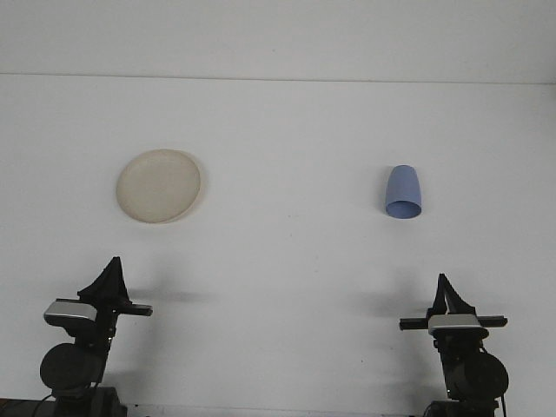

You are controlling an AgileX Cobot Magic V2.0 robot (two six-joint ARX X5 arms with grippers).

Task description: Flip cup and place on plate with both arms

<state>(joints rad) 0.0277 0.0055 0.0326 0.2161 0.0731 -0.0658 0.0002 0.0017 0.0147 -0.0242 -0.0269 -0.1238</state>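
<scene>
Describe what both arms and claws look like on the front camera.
Both are black with round dark joint housings. Each carries a silver-grey block with a black crossbar beneath a black, pointed claw: left claw, right claw. No markings are readable.

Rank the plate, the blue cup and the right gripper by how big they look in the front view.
1. right gripper, clearly widest.
2. plate.
3. blue cup.

A bare robot lab bench: a plain white table (287,278) against a blank white wall (278,35), 2 arm bases mounted at its near edge.
</scene>
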